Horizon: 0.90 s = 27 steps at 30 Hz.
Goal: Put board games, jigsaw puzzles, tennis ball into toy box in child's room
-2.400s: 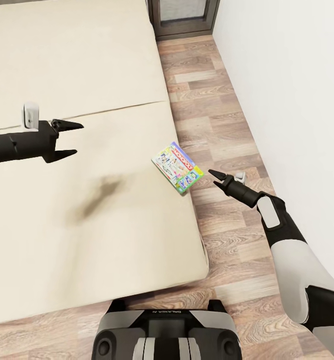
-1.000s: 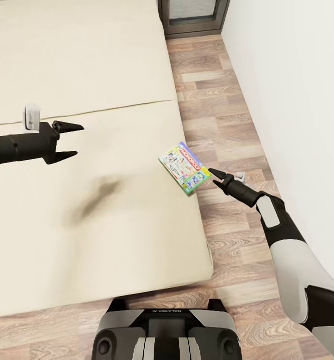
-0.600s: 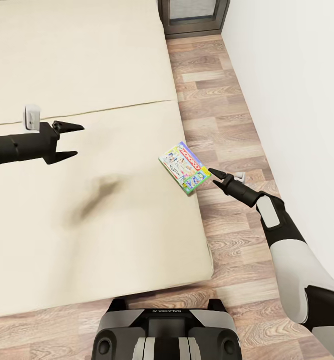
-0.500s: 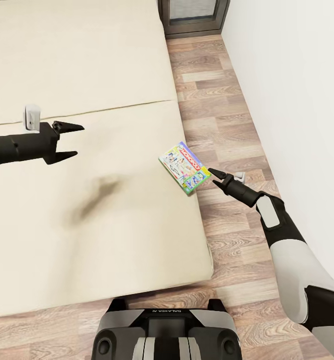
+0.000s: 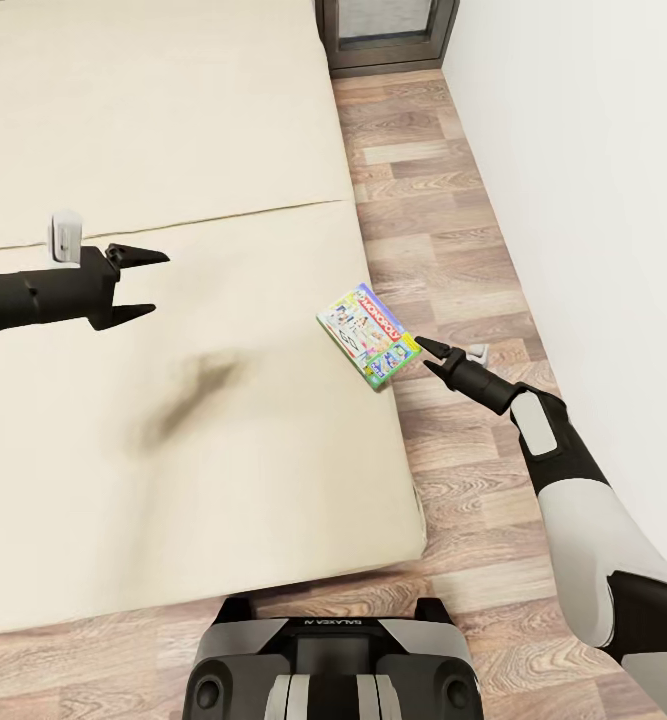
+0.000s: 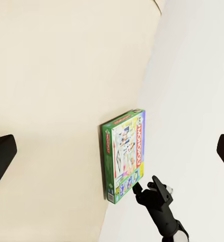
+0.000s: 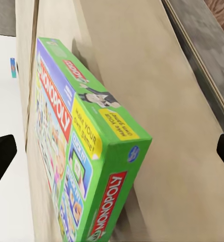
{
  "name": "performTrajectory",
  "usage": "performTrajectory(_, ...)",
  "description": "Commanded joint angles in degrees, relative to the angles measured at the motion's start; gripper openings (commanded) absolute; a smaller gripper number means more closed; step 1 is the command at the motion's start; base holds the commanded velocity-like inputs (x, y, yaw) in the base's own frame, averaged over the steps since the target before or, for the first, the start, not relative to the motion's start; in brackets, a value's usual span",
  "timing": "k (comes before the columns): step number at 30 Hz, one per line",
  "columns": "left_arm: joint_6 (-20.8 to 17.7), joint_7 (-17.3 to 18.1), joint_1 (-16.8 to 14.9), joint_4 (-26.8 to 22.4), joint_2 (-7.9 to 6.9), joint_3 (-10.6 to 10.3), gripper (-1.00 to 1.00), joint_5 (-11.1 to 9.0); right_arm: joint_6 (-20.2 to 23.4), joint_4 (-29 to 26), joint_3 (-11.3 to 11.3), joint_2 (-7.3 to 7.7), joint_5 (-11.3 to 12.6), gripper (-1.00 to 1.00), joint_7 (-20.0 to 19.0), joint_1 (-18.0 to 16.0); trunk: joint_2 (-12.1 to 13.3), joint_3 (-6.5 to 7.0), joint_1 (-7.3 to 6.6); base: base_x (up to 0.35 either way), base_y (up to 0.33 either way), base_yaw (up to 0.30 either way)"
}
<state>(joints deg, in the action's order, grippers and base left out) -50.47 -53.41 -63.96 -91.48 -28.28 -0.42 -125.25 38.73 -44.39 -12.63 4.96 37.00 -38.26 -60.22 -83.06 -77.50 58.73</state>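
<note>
1 board game (image 5: pixel 367 335), a green Monopoly box, is seen lying flat on the bed (image 5: pixel 173 420), at the mattress edge nearest the wood floor (image 5: pixel 453 250), with a corner at or slightly over that edge. The right hand (image 5: pixel 428 355) is placed just beside the box's outer corner, not touching; fingers spread wide, nothing held. The left hand (image 5: pixel 138 280) is parked over the mattress, well apart from the box, also spread wide and empty. The box is judged light, stiff cardboard with a glossy, likely slippery face. A pinch across the thin dimension at the overhanging corner or long edge is advised; the soft mattress would hinder getting a finger underneath elsewhere.
</note>
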Motion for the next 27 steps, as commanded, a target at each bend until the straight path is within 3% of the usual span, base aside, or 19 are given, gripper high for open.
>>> performTrajectory(1, 0.02, -0.56, -0.04, -0.02, -0.03, -0.09, 1.0, -0.52, 0.38, 0.01, -0.12, -0.02, 0.18, 1.0, -0.06, -0.02, -0.02, -0.02, 0.0, 0.0, 0.0, 0.0)
performTrajectory(27, 0.02, -0.48, -0.09, 0.16, -0.03, -0.37, 1.0, -0.52, 0.38, 0.01, -0.13, -0.12, 0.18, 1.0, -0.06, -0.03, -0.02, -0.02, 0.0, 0.0, 0.0, 0.064)
